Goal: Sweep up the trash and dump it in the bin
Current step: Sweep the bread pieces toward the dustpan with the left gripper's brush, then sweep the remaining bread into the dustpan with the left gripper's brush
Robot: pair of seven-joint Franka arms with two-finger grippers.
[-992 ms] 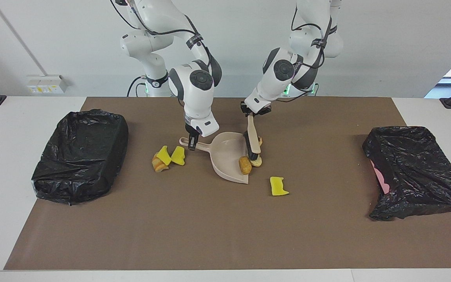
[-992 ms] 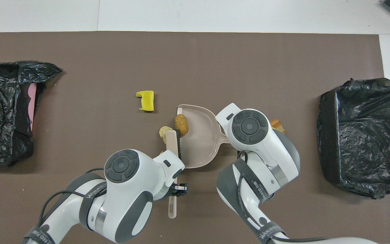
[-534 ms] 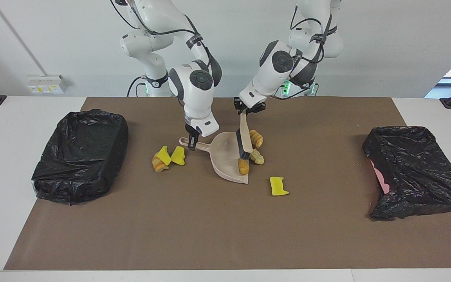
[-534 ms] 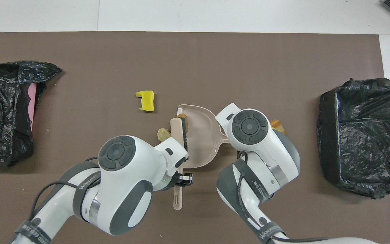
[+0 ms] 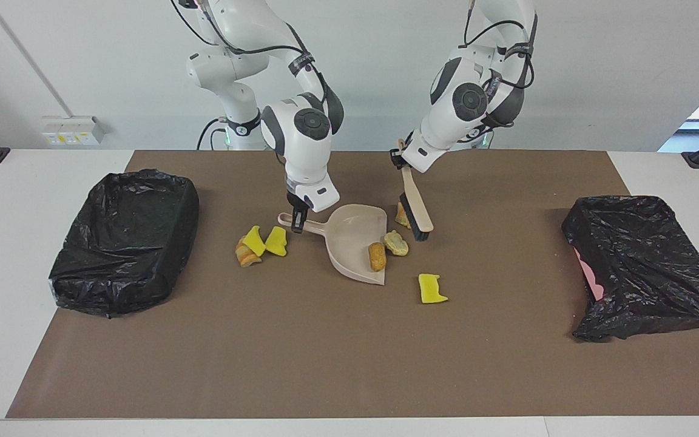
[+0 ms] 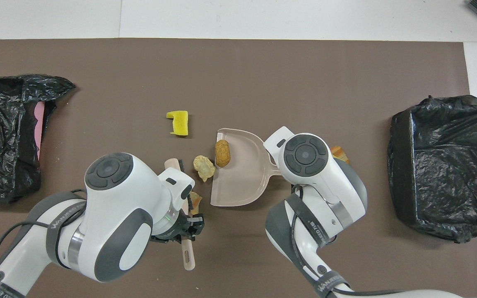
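Note:
My right gripper [image 5: 297,223] is shut on the handle of the beige dustpan [image 5: 355,243], which rests on the mat. My left gripper [image 5: 402,159] is shut on the handle of the black-bristled brush [image 5: 417,211]; its bristles are beside the pan's mouth, toward the left arm's end. One brown scrap [image 5: 377,256] lies in the pan's mouth [image 6: 222,152]. A tan scrap [image 5: 396,243] lies just outside it. Another tan scrap [image 5: 400,214] lies by the bristles. A yellow scrap [image 5: 431,289] lies farther from the robots. Two yellow scraps [image 5: 266,241] and an orange-brown one [image 5: 244,255] lie beside the pan's handle.
A bin lined with a black bag [image 5: 125,240] stands at the right arm's end of the brown mat. A second black-bagged bin [image 5: 647,267] with pink showing stands at the left arm's end. In the overhead view the right arm hides the pan's handle.
My left gripper lifted the brush out of the pan's mouth and swung it toward the left arm's end. The brown scrap stayed in the pan. My right gripper and the pan held still.

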